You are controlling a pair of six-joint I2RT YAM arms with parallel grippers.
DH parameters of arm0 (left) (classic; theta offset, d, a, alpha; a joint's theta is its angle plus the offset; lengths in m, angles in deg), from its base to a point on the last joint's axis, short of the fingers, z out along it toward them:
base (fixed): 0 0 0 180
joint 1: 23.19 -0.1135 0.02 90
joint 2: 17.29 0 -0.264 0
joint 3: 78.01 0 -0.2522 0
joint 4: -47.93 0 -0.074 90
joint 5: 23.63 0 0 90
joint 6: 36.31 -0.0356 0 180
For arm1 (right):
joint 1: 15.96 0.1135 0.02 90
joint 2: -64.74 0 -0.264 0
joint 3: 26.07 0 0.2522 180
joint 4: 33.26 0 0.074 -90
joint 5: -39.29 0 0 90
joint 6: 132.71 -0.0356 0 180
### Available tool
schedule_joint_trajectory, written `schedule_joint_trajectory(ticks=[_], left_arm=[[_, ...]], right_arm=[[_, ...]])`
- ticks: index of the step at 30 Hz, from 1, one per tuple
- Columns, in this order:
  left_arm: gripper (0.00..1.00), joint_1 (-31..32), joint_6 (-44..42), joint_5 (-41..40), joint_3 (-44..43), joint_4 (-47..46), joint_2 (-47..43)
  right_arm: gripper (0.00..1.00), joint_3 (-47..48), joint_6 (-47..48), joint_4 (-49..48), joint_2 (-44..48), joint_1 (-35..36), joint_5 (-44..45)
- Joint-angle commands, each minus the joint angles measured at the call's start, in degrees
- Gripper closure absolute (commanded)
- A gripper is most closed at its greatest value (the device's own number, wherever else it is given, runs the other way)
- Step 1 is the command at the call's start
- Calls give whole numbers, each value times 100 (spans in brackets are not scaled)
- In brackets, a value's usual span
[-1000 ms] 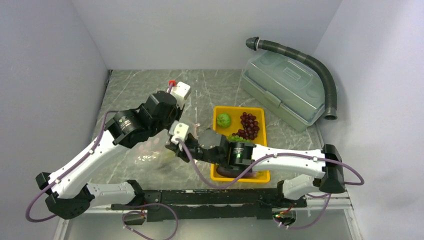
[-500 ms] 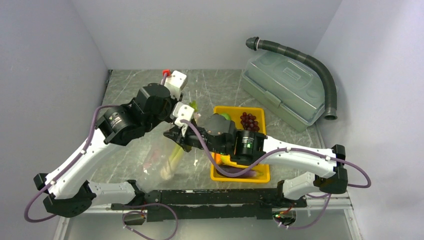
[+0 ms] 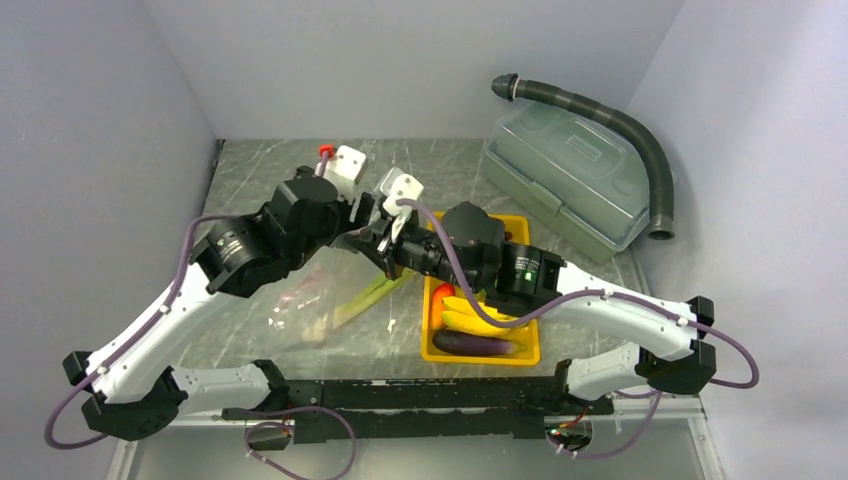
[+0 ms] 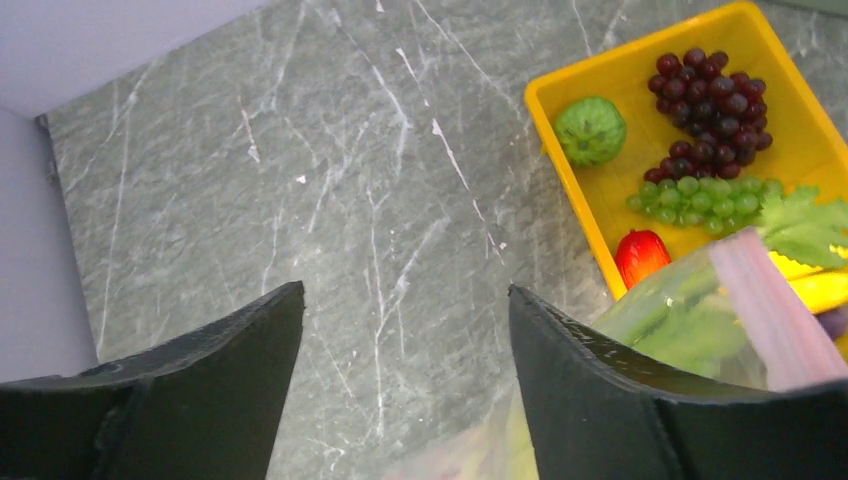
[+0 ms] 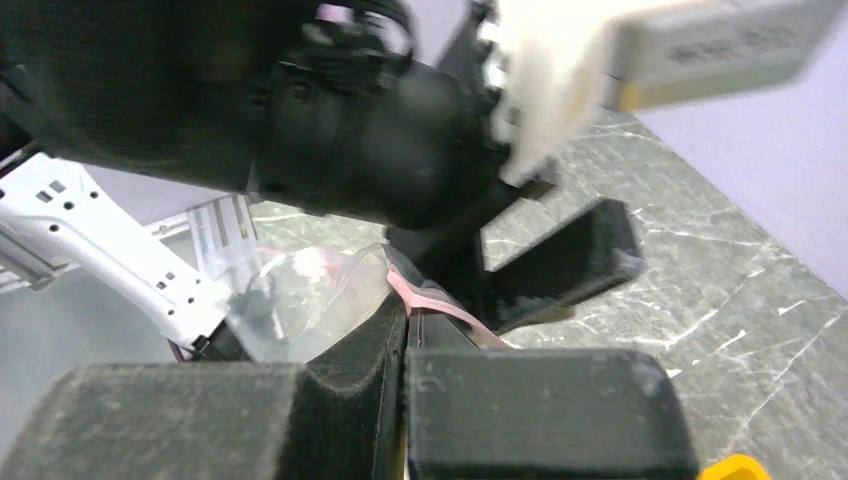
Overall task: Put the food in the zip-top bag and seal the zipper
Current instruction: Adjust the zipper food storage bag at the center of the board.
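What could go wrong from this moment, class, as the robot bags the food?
1. Only the right end effector pinches the zipper. The left end effector is open, so the bag may slip or its mouth may sag shut.
2. The leafy stalk lies close to the mouth and could slide out.
3. The two wrists are crowded together and could collide.
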Motion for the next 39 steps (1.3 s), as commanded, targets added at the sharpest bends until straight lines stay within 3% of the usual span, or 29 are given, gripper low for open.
schedule_joint_trajectory(ticks=[1, 3, 6, 9, 12, 15, 22, 28, 35, 39], left_arm=[[15, -18, 26, -658, 17, -339, -561], [11, -17, 69, -802, 147, -430, -756], [9, -16, 144, -949, 264, -422, -984], [8, -11, 125, -1157, 436, -447, -1200], [7, -18, 81, -1287, 453, -440, -1330], [7, -14, -49, -1308, 482, -517, -1362], [7, -18, -83, -1295, 414, -429, -1302], [6, -15, -109, -1384, 516, -499, -1332], [7, -18, -133, -1541, 541, -473, -1342], [7, -18, -154, -1701, 634, -528, -1448]], right_arm=[[100, 539, -337, 212, 41, -336, -107], [100, -60, -285, -448, 139, -446, -316], [100, 946, -467, 893, -400, -827, -465], [100, -97, -431, -495, 116, -953, -499], [100, 725, -688, 808, -741, -1326, -1112], [100, 43, -688, -122, -567, -1341, -1447], [100, 139, -307, -131, -874, -1503, -1768], [100, 682, 75, -131, -1239, -1662, -1771], [100, 1948, 427, -24, -1834, -1851, -1898], [100, 2018, 428, -148, -1939, -1852, -2137]])
